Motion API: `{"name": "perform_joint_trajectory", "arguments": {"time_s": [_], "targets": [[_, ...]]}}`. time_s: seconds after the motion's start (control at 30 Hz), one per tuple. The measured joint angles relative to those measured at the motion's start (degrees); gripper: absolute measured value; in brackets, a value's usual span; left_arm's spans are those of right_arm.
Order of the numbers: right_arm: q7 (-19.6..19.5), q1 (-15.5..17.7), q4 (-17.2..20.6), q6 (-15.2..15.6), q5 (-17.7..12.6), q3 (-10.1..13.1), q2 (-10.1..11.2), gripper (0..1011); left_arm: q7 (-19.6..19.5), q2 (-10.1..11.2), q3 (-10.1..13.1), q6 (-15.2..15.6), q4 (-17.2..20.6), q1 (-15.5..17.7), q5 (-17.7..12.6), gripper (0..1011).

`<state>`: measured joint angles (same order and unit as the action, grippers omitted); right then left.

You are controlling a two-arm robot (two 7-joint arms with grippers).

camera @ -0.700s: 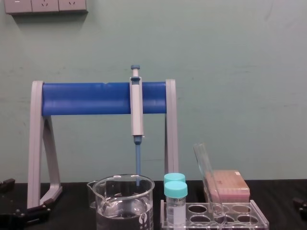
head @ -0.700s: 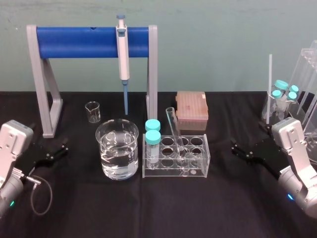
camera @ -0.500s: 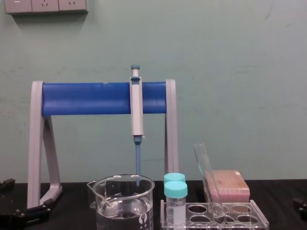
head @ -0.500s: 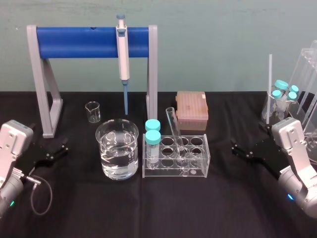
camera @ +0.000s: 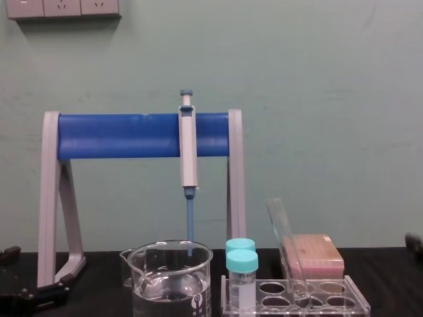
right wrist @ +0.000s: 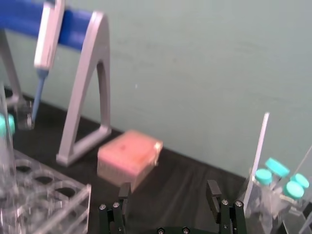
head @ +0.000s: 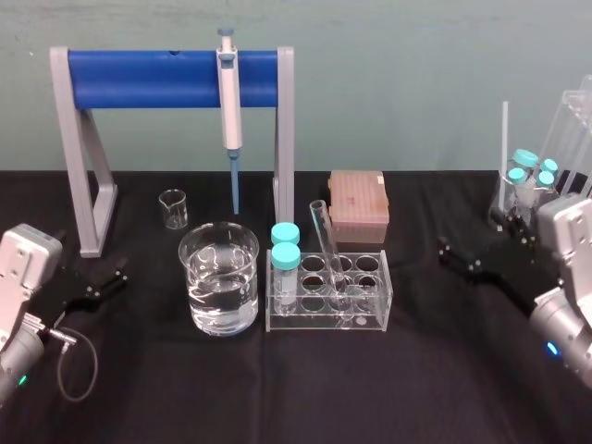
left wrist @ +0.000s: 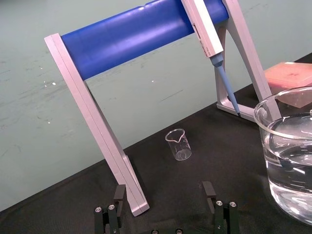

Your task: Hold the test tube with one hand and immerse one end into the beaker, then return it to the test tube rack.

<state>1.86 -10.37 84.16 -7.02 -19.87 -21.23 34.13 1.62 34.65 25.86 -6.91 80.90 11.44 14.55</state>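
Currently I am reading the right gripper as released, jaws spread, hovering well to the right of the rack. The left gripper, also spread and empty, is sitting well to its left, beyond the beaker. The test tube is leaning in a rack hole, mouth tilting toward the beaker. I am judging that lean a risk: a misaligned grasp could lever the glass against the hole or knock the capped tubes beside it. The tube's foot is blurring into the clear rack walls.

Pale green wall, white sockets high up, black-covered table
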Motion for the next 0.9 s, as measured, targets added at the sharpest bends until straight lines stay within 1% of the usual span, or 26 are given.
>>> {"name": "perform_joint_trajectory", "arguments": {"time_s": [0.07, 0.13, 0.17, 0.2, 0.27, 0.3, 0.43, 0.47, 0.67, 0.9], "targets": [[0.8, 0.1, 1.2, -0.4, -1.7, 1.3, -0.4, 1003, 0.0, 0.0, 0.0, 0.0, 0.0, 0.0, 0.0, 1000], [1.7, 0.0, 2.0, -0.7, -2.7, 1.9, -0.7, 1002, 0.0, 0.0, 0.0, 0.0, 0.0, 0.0, 0.0, 1000], [2.2, -0.1, 2.3, -0.9, -3.1, 2.1, -0.8, 1002, 0.0, 0.0, 0.0, 0.0, 0.0, 0.0, 0.0, 1000], [3.5, -0.3, 2.9, -1.2, -4.0, 2.6, -1.0, 1003, 0.0, 0.0, 0.0, 0.0, 0.0, 0.0, 0.0, 1000], [4.9, -0.7, 3.4, -1.5, -4.7, 2.7, -1.3, 1002, 0.0, 0.0, 0.0, 0.0, 0.0, 0.0, 0.0, 1000], [6.3, -1.0, 3.8, -1.8, -5.1, 2.5, -1.5, 1003, 0.0, 0.0, 0.0, 0.0, 0.0, 0.0, 0.0, 1000], [9.8, -1.7, 4.3, -2.1, -5.7, 1.6, -1.7, 1002, 0.0, 0.0, 0.0, 0.0, 0.0, 0.0, 0.0, 1000], [11.3, -2.0, 4.5, -2.1, -5.8, 1.1, -1.8, 1002, 0.0, 0.0, 0.0, 0.0, 0.0, 0.0, 0.0, 1000], [16.3, -2.6, 4.6, -1.6, -6.1, -0.5, -2.3, 1003, 0.0, 0.0, 0.0, 0.0, 0.0, 0.0, 0.0, 1000], [19.5, -2.7, 4.3, -0.8, -6.1, -1.0, -2.7, 1003, 0.0, 0.0, 0.0, 0.0, 0.0, 0.0, 0.0, 1000]]}}
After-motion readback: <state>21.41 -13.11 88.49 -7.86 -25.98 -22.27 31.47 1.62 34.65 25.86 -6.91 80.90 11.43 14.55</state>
